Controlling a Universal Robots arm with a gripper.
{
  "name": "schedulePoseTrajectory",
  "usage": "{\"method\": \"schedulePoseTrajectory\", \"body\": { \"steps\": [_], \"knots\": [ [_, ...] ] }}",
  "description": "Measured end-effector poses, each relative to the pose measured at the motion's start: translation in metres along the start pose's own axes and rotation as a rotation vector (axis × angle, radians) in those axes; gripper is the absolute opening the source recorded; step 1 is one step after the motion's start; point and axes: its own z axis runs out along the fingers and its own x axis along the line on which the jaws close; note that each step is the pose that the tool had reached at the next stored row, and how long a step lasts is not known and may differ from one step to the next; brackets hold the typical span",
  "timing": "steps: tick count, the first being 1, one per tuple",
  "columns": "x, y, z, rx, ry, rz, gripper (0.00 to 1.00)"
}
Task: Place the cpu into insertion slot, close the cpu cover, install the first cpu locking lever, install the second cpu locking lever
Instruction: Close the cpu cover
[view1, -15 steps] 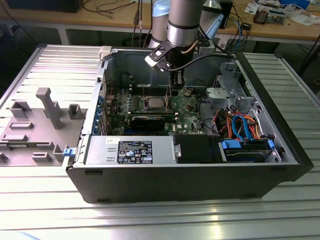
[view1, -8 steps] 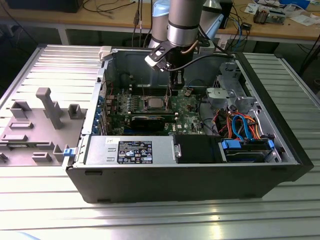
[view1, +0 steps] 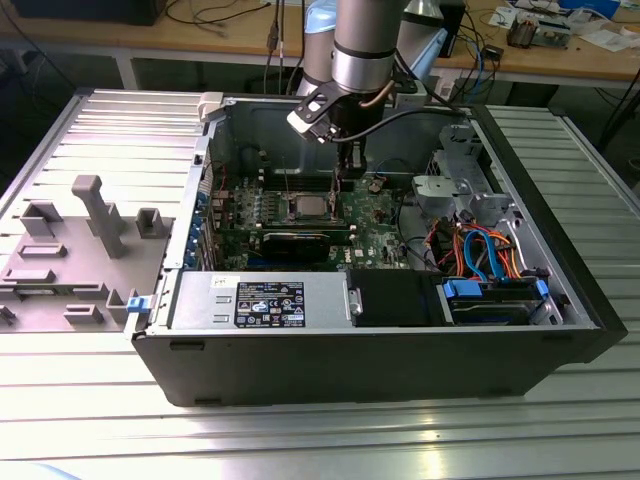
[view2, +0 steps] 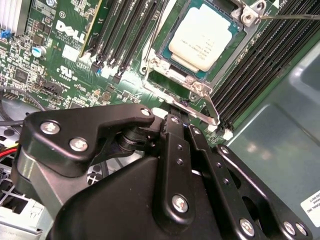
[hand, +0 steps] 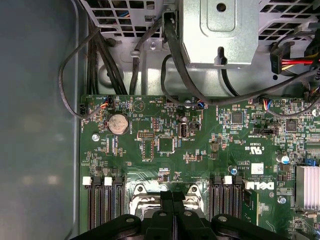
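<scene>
In the exterior view a black computer case (view1: 350, 350) lies open on a ribbed metal table (view1: 300, 440); the arm's black gripper (view1: 348, 170) hangs over the green motherboard (view1: 375, 225), just beside the silver-rimmed square insertion slot (view1: 288, 207) near the board's middle, on the exterior view's right of it.

The second wrist view gives what that one cannot: the flat, square, dull silver-grey cpu (view2: 200, 35) sits in the slot, metal top up, its edges parallel to the long black memory slots (view2: 130, 35); being square, it has no long axis; the thin silvery cpu cover (view2: 170, 80) stands raised at one side of it; a thin steel wire lever (view2: 159, 35) runs along one side; the gripper's fingers (view2: 175, 140) are pressed together, nothing seen between them.

The first wrist view adds the board's edge, where grey cables (hand: 175, 75) cross to a grey metal cage (hand: 217, 30); a round silver coin cell (hand: 118, 123) sits near that edge's corner; the fingertips meet over the cover.
</scene>
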Motion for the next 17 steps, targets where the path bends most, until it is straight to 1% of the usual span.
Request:
{"method": "schedulePoseTrajectory", "body": {
  "steps": [17],
  "knots": [
    [0.0, -0.002, 0.0, 0.0, 0.0, 0.0, 0.11]
  ]
}}
